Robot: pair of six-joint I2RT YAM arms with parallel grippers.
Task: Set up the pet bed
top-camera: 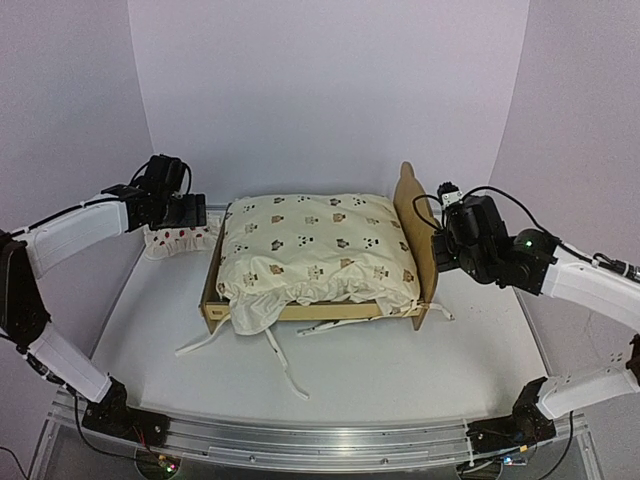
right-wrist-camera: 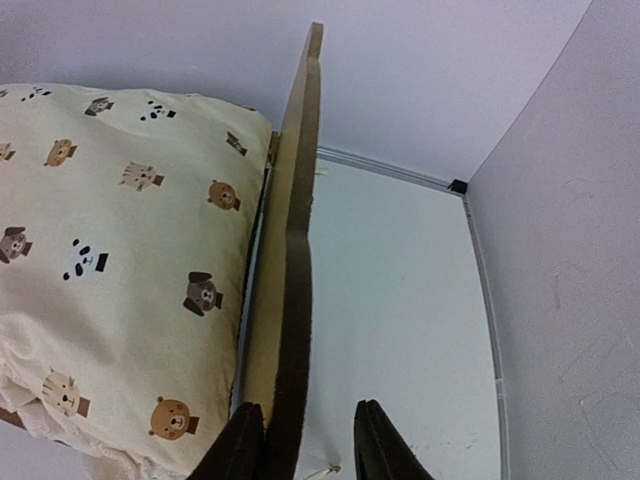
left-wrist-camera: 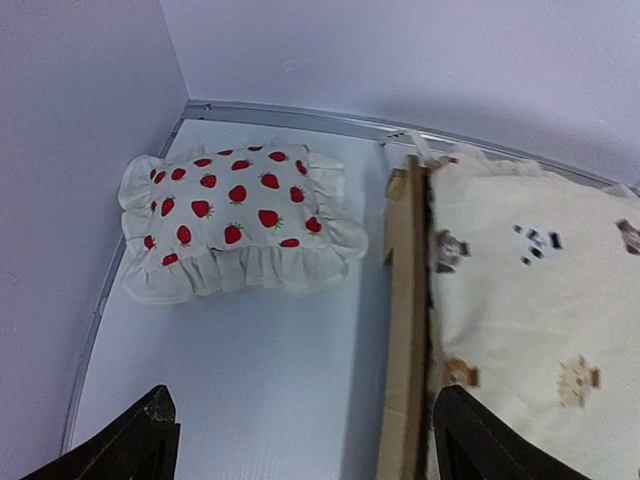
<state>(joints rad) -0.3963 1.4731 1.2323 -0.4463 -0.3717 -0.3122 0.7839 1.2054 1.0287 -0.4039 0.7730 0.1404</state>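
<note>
- The small light plywood pet bed (top-camera: 408,205) stood mid-frame on the white worktop (top-camera: 400,370), its cream animal-print ruffled cover (top-camera: 315,245) already on it.
- The white strawberry-print pillow (left-wrist-camera: 235,215) lay upper left, off the bed: seemingly left to place.
- The right tool (right-wrist-camera: 310,438) straddled the headboard (right-wrist-camera: 295,250), already opening to let go; the left tool (left-wrist-camera: 310,445) gaped wide, empty.
</note>
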